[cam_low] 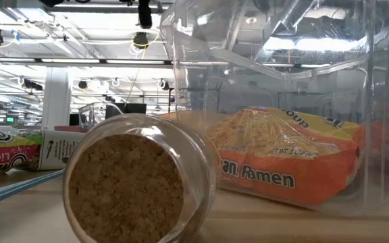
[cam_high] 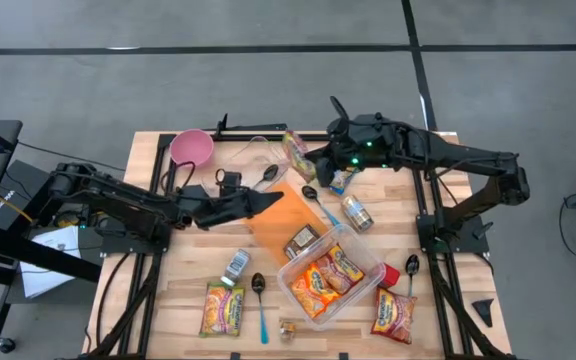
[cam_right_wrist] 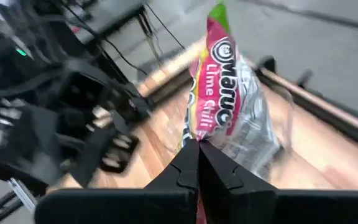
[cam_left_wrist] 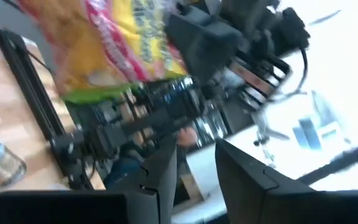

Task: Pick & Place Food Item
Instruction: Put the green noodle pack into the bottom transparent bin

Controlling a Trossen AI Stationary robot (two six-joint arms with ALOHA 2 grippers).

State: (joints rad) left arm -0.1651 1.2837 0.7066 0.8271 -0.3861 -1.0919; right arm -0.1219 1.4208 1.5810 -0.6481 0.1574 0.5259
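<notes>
A pink, yellow and green "Lime Chili" ramen packet (cam_high: 295, 152) is at the table's far middle, and my right gripper (cam_high: 311, 166) is shut on it. It also shows in the right wrist view (cam_right_wrist: 219, 87) and in the left wrist view (cam_left_wrist: 120, 43). My left gripper (cam_high: 271, 202) is open and empty over the orange sheet (cam_high: 280, 222), a little to the near left of the packet. In its own wrist view (cam_left_wrist: 196, 177) there is a gap between its fingers. A clear tub (cam_high: 366, 262) at the near right holds more ramen packets (cam_high: 325, 277). My right gripper pinches the packet's right side between its two fingers, around the middle. The fingers come from the table's right. The packet sticks out past the fingertips (cam_right_wrist: 188, 163) and seems to be clear of the table.
A pink bowl (cam_high: 192, 148) stands at the far left. Spoons (cam_high: 259, 292), cans (cam_high: 356, 213), a glass jar (cam_low: 137, 181) and loose ramen packets (cam_high: 223, 308) (cam_high: 394, 312) lie about the table. In the low view the tub (cam_low: 282, 81) stands close behind the jar.
</notes>
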